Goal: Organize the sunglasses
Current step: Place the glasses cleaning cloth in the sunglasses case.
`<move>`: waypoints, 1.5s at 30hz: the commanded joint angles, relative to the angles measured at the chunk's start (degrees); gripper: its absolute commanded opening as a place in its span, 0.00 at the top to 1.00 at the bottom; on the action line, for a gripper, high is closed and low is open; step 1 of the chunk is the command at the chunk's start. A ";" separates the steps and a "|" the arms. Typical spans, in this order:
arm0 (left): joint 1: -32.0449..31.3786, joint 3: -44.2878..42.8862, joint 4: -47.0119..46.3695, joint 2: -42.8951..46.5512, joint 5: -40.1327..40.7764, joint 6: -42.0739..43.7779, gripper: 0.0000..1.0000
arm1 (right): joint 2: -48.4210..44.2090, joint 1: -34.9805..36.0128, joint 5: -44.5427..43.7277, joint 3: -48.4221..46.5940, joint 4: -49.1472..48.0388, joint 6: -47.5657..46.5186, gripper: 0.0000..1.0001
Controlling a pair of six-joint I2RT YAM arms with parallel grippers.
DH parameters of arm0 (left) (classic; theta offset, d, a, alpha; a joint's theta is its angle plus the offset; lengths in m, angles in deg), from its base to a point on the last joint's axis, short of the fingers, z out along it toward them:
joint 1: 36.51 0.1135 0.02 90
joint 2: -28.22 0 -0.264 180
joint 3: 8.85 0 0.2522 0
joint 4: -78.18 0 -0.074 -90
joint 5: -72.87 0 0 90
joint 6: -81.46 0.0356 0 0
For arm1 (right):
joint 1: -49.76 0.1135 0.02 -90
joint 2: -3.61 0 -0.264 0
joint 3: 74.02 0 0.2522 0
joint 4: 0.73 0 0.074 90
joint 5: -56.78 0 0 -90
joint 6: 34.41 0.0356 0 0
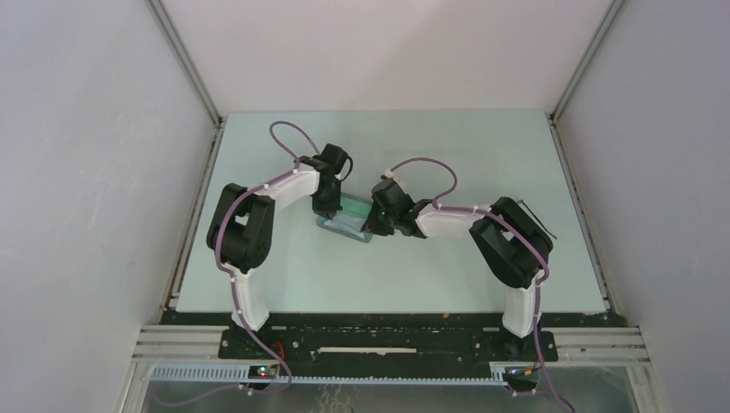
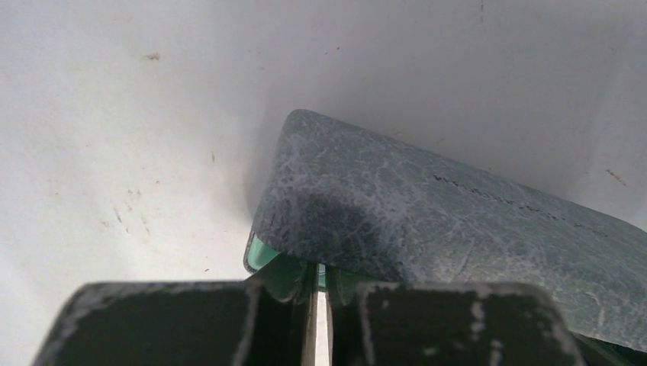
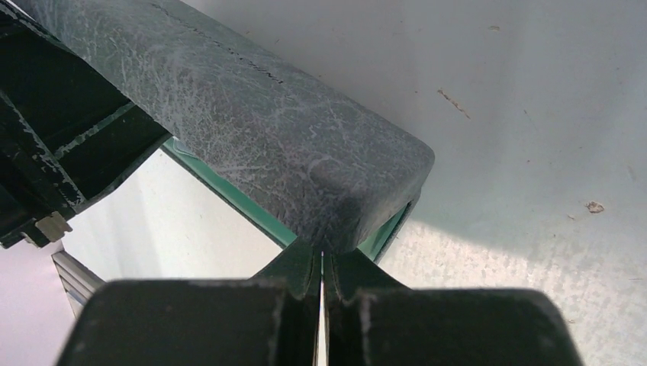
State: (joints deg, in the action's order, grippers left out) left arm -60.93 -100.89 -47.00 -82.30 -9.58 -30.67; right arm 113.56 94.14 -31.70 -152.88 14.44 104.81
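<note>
Your left gripper (image 1: 330, 212) and right gripper (image 1: 375, 227) meet over the middle of the pale, matte table (image 1: 430, 271). Between them is the slate-grey, oblong, rounded case with a crackled skin and a green-lined rim (image 1: 349, 222).

In your left wrist view, the left gripper (image 2: 317, 276) has its fingers drawn together to a hairline slit. They are at the green rim under one rounded corner of the case (image 2: 427, 221).

Your right wrist view shows the same at the other end. The right gripper (image 3: 321, 256) is closed to a thin line on the green edge below the corner of the case (image 3: 267, 130).

The sunglasses (image 1: 544, 228) show only as a thin black wire line on the right side of the table. They lie just beside the right arm's elbow and are mostly hidden by it, well apart from the case and from both grippers.
</note>
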 commanded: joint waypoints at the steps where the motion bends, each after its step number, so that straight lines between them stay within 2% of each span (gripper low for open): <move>1: 0.69 -1.05 1.23 1.29 5.71 -1.40 0.89 | 0.44 0.92 -1.51 -1.35 1.37 -0.39 1.00; 4: 0.52 -1.38 2.53 1.12 8.23 -2.43 0.83 | 0.36 1.24 -3.27 -1.36 1.91 -0.11 1.00; 8: 0.50 -1.23 2.78 2.32 9.45 -3.25 0.61 | 0.26 1.38 -3.97 -1.38 2.15 0.18 1.00; 10: 0.47 -0.71 2.11 3.32 8.67 -3.18 0.59 | 0.34 1.41 -4.11 -1.40 2.12 0.17 1.00; 23: 0.52 3.55 0.24 8.38 4.58 -4.06 0.61 | 0.60 1.69 -2.32 -1.35 0.78 -0.46 1.00; 29: 0.78 4.42 -2.58 7.10 0.60 -9.40 0.65 | 0.51 1.72 -2.13 -1.40 0.56 -0.52 1.00; 33: 1.06 4.79 -4.90 5.83 2.97 -12.56 0.68 | 0.53 1.83 -2.13 -1.35 0.76 -0.80 1.00; 39: 1.89 5.66 -9.28 4.77 2.24 -12.53 0.71 | 0.44 1.76 -2.11 -1.36 0.96 -1.13 1.00; 45: 2.01 6.46 -9.81 3.06 1.55 -13.05 0.76 | 0.34 1.77 -2.13 -1.40 0.75 -1.41 1.00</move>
State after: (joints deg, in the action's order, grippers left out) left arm -59.23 -96.41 -54.26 -78.63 -7.37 -42.14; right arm 113.67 95.29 -33.14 -152.88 15.77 104.35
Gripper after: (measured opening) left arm 0.250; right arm 0.006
